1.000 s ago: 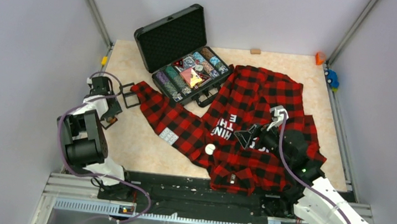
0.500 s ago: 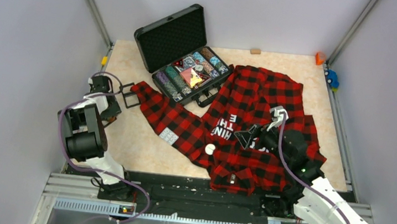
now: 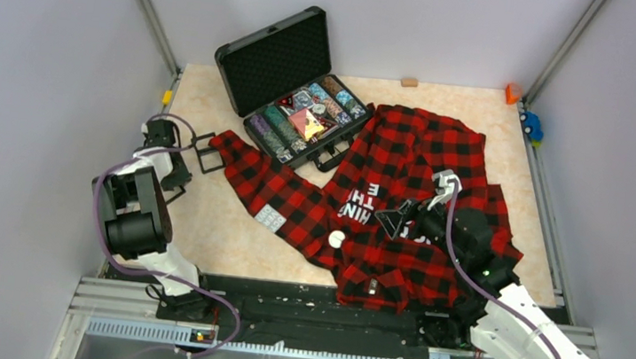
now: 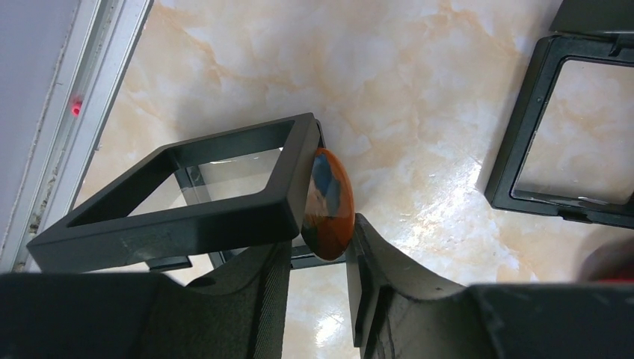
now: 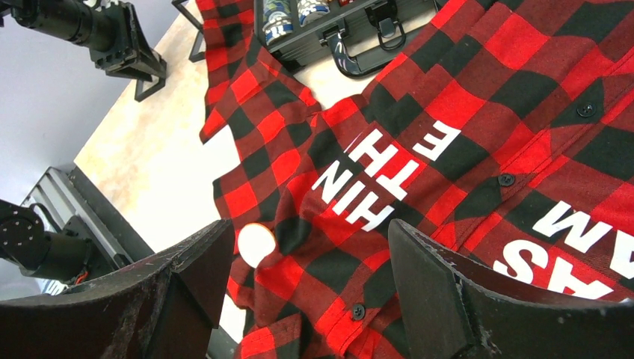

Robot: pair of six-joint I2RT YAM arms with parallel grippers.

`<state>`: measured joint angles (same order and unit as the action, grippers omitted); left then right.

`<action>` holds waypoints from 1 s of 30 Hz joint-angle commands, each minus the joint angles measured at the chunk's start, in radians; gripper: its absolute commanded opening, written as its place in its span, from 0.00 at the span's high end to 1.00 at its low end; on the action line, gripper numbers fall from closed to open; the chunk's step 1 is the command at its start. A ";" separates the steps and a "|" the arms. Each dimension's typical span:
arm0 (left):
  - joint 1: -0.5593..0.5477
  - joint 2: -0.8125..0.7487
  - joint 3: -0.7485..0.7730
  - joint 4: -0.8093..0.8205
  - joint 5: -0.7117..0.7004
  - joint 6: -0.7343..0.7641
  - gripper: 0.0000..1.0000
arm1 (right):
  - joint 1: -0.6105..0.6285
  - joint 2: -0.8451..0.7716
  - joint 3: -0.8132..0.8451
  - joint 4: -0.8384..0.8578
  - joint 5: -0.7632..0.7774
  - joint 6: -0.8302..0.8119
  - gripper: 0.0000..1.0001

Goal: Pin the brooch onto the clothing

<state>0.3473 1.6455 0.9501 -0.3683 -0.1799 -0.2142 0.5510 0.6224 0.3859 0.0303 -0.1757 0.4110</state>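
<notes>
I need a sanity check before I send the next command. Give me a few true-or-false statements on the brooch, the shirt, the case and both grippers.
1. The orange brooch sits between the fingers of the left gripper. True.
2. The right gripper is clamped on the shirt. False: its jaws stand wide open above the white lettering and hold nothing.
3. The brooch is pinned to the shirt. False: it is over bare table, off the shirt, leaning against a black frame.
4. The case at the far side of the table is closed. False: its lid stands up and the contents show.
5. A second black frame lies flat on the table nearby. True.
</notes>
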 commanded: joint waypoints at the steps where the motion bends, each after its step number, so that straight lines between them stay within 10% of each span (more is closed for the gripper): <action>1: 0.006 -0.058 0.008 0.003 0.004 -0.002 0.64 | -0.017 0.001 -0.002 0.049 -0.011 -0.003 0.23; 30: 0.002 -0.041 0.040 0.000 -0.056 0.034 0.79 | -0.017 0.013 -0.006 0.067 -0.037 0.004 0.23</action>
<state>0.3473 1.6299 0.9623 -0.3702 -0.2123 -0.1997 0.5468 0.6334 0.3790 0.0456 -0.2047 0.4126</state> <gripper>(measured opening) 0.222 0.770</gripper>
